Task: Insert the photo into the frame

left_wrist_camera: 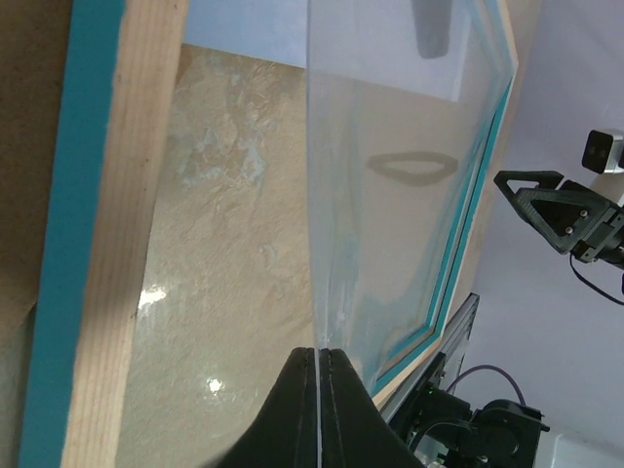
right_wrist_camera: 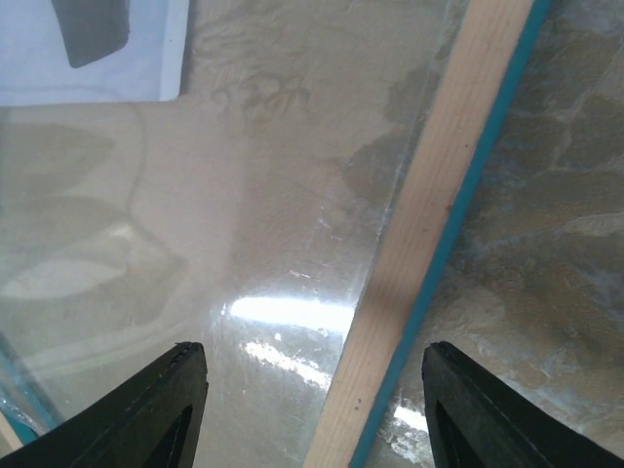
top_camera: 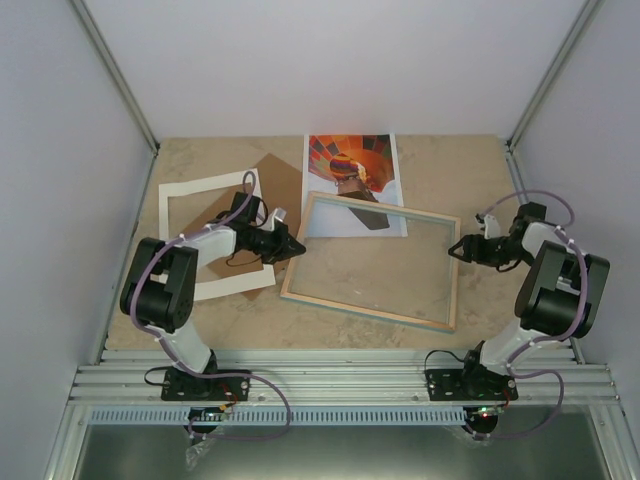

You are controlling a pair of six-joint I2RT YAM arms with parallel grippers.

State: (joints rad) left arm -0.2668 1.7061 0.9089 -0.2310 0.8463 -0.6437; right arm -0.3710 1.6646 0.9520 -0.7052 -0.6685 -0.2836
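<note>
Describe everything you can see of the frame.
The frame is a large rectangle with a thin rim, bare light wood facing up and turquoise along its edges, around a clear, glossy pane. It lies skewed on the table, its far left corner over the photo. The left hand is shut on the pane's thin edge at the left side; the open right hand straddles the right rim without gripping.

- One photo [top_camera: 355,180]
- One frame [top_camera: 367,311], fitted with one clear pane [top_camera: 372,265]
- One white mat border [top_camera: 232,283]
- One brown backing board [top_camera: 285,175]
- One table [top_camera: 455,165]
- Two two-finger grippers: left gripper [top_camera: 297,245], right gripper [top_camera: 455,248]
</note>
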